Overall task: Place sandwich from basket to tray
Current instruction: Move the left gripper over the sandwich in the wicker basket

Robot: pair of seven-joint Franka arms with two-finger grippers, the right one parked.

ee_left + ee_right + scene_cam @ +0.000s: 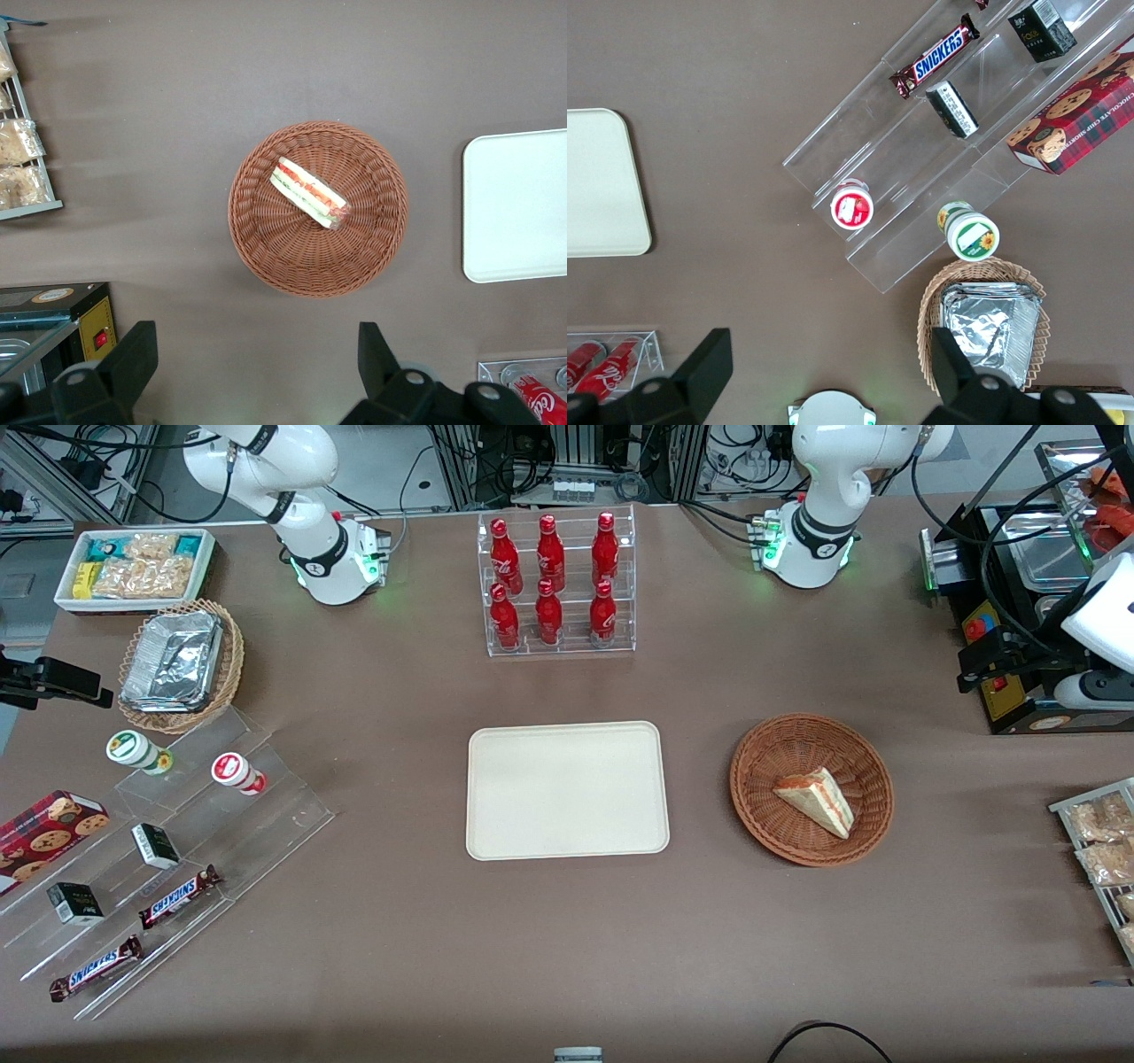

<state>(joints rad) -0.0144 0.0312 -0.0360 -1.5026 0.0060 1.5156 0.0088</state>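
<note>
The sandwich (817, 800) lies in the basket (764, 755). The tray (567, 790) sits beside it, apart, toward the parked arm's end. The gripper (252, 376) is at the right of the front view, and its jaws hold nothing.

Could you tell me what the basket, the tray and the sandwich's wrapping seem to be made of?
The basket looks like reddish-brown woven wicker, with strand rows visible around its wall. The tray appears to be matte cream plastic or pulp; its smooth, dull surface leaves that open. The sandwich seems wrapped in clear film, since its filling shows through. The open pincer hangs above the table beside the basket.
</note>
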